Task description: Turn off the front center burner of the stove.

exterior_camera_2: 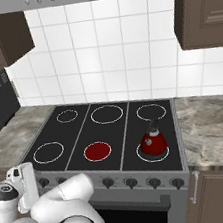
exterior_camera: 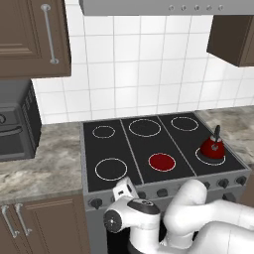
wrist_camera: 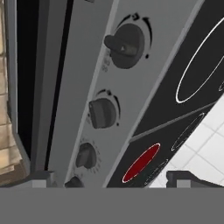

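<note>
Gripping stove (exterior_camera: 124, 149) knob (wrist_camera: 103, 113) mid-frame in hand view by its raised ridge seems best—small, rigid, prob slick; front center burner (exterior_camera: 162, 161) glows red, gripper (wrist_camera: 113, 179) spread wide.

The stove (exterior_camera: 163, 149) sits set into the counter (exterior_camera: 44, 163), with the tiled wall (exterior_camera: 144, 64) behind it and the hood (exterior_camera: 149, 6) overhead. Six burners in two rows of three. The front center burner (exterior_camera: 162, 161) lies between the front left ring (exterior_camera: 110, 168) and the kettle (exterior_camera: 213, 147), which stands on the front right ring. A row of knobs (exterior_camera_2: 130, 182) runs along the front panel, below the glass. The microwave (exterior_camera: 17, 121) rests on the counter to the stove's left, under a wall cabinet (exterior_camera: 32, 37). The gripper (exterior_camera: 124, 189) hangs just before the knob row, toward its left end.
</note>
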Controlling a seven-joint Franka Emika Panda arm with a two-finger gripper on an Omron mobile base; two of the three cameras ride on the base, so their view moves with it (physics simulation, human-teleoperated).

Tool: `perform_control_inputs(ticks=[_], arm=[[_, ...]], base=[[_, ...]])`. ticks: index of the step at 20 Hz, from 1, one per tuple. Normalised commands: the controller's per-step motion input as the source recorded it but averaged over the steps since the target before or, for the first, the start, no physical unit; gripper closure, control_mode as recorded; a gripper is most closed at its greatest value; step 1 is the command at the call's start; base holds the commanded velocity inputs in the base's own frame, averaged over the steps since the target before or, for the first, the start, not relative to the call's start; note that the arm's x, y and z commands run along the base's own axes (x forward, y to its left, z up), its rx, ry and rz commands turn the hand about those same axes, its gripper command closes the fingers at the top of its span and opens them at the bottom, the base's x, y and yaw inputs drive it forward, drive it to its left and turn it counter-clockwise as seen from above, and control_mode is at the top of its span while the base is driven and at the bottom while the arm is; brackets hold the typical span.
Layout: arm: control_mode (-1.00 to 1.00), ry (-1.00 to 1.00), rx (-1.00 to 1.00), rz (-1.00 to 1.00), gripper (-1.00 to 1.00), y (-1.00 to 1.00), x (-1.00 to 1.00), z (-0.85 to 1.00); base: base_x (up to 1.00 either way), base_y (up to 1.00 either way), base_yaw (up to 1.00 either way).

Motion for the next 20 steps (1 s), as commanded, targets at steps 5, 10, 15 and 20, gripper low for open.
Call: perform_control_inputs(ticks=[5, 10, 15, 20], arm=[[-1.0, 0.0, -0.1, -0.09, -1.0, 0.0, 0.0, -0.24], [-1.0, 0.0, -0.09, -0.06, -1.0, 0.0, 0.0, -0.26], [-1.0, 0.0, -0.05, -0.03, -1.0, -0.02, 0.0, -0.29], [-1.0, -0.03, -0.08, -0.01, -1.0, 0.0, 0.03, -0.21]], base=[[0.0, 0.0, 0.0], [0.0, 0.0, 0.0], [0.0, 0.0, 0.0], [0.0, 0.0, 0.0]])
